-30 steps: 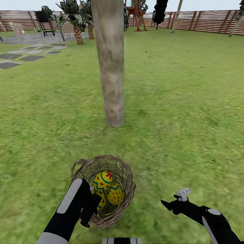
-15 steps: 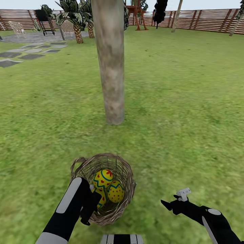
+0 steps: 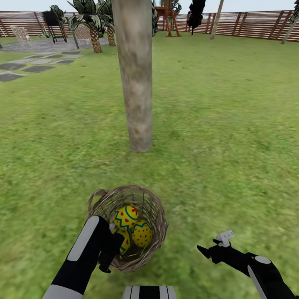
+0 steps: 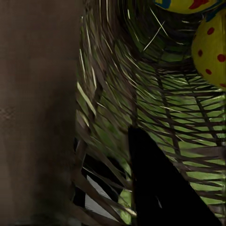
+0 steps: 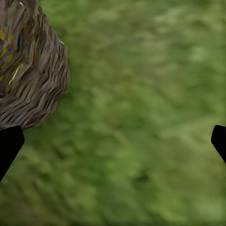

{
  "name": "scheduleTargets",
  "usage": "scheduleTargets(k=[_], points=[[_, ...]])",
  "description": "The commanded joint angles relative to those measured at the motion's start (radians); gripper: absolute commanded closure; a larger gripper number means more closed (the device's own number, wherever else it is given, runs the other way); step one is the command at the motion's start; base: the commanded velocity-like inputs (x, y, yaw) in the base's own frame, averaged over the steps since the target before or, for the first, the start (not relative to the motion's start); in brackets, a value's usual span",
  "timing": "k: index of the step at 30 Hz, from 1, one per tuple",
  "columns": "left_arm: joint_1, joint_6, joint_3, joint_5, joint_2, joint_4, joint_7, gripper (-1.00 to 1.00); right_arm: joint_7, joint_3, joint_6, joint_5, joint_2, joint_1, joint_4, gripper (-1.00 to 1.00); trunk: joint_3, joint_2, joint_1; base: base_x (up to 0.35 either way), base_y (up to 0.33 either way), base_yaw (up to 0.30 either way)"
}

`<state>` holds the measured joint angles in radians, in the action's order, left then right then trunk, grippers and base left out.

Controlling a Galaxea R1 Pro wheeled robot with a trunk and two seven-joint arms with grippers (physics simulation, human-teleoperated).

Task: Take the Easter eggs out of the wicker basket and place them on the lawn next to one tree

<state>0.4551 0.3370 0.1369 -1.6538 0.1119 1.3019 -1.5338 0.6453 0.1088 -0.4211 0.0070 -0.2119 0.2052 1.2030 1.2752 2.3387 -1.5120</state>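
Head view: wicker basket (image 3: 132, 227) at six o'clock on the lawn (image 3: 224, 124), three Easter eggs (image 3: 133, 229) inside, tree (image 3: 135, 79) at twelve beyond. Left gripper (image 3: 109, 254) clamped on the basket's near rim — eggs just past it toward one o'clock. Right gripper (image 3: 212, 248) spread wide, empty, well apart at four o'clock — farther off.
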Motion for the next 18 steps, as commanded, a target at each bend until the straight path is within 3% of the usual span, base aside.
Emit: scheduleTargets(k=[1,13,18], points=[[0.0,0.011,0.0,-0.003,0.0,0.002,-0.005,-1.0,0.005,0.002,-0.007,0.001,0.0,0.0,0.001,-1.0,0.001,0.0,0.0,0.0,0.0,0.0],[0.0,0.011,-0.002,-0.003,-0.006,0.0,0.0,-1.0,0.005,0.002,-0.007,0.001,0.0,0.001,0.001,-1.0,0.001,0.0,0.0,0.0,0.0,0.0],[0.0,0.011,-0.002,-0.003,-0.006,0.001,0.001,-1.0,0.005,0.002,-0.007,0.001,0.0,0.0,0.001,-1.0,0.001,0.0,0.0,-0.197,0.0,0.0]])
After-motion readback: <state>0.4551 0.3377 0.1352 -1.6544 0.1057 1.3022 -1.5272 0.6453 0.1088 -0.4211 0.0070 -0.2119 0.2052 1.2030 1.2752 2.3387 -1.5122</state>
